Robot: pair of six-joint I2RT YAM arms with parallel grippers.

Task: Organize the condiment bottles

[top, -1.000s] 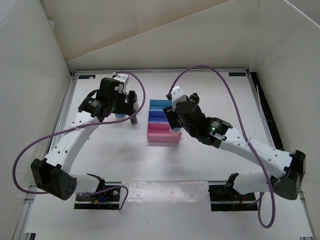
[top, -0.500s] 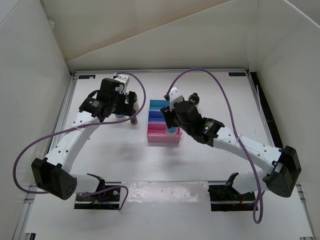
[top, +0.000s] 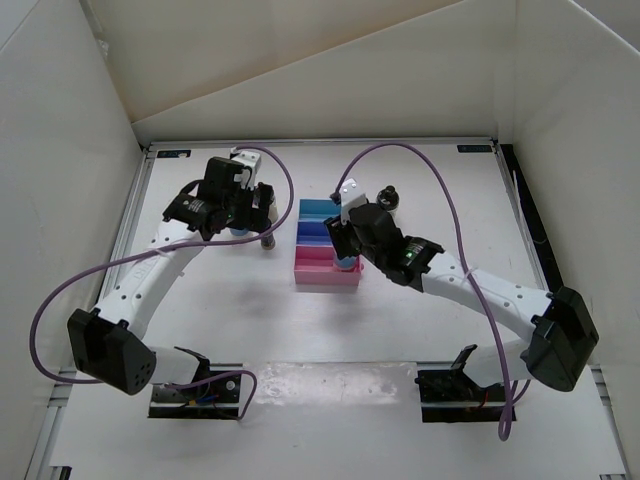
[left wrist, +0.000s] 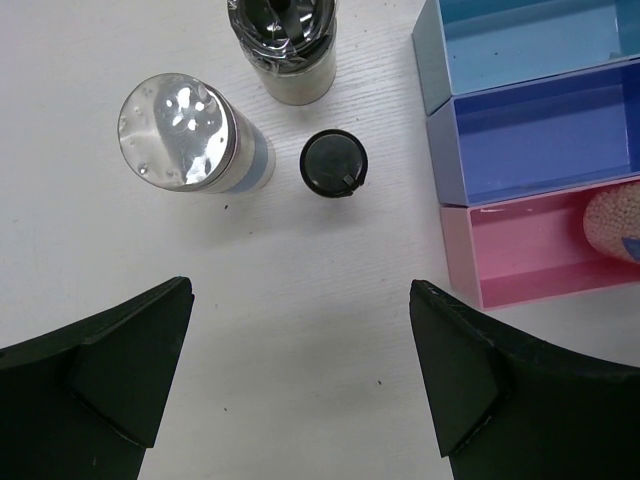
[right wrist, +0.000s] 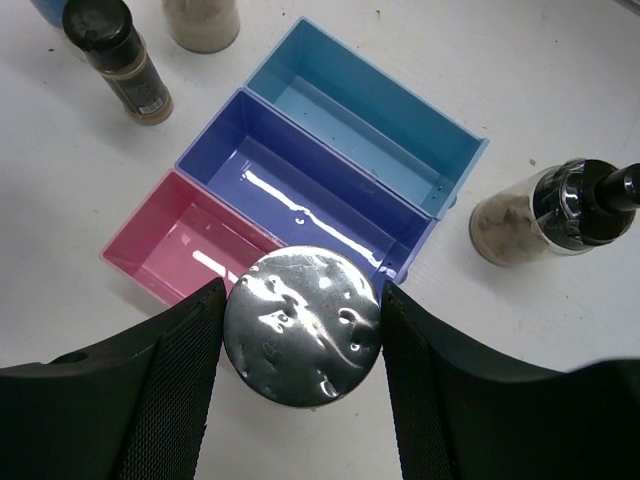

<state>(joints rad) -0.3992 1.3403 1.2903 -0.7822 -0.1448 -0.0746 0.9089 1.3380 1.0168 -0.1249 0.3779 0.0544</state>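
Note:
My right gripper (right wrist: pixel 300 322) is shut on a silver-topped bottle (right wrist: pixel 302 335) and holds it upright at the right end of the pink compartment (right wrist: pixel 190 240) of the stepped rack (top: pixel 318 262). My left gripper (left wrist: pixel 300 300) is open and empty above the table. Ahead of it stand a silver-topped, white-blue bottle (left wrist: pixel 190 135), a small black-capped bottle (left wrist: pixel 334 163) and a shiny-topped beige bottle (left wrist: pixel 288 45). Another black-capped, brownish bottle (right wrist: pixel 545 212) is right of the rack, also in the top view (top: pixel 388 196).
The rack has light blue (right wrist: pixel 370 110), dark blue (right wrist: pixel 300 190) and pink compartments; the two blue ones hold nothing. White walls enclose the table on the left, back and right. Purple cables loop above both arms.
My right arm has lowered the silver-topped bottle towards the rack's pink compartment. My left arm has hardly moved.

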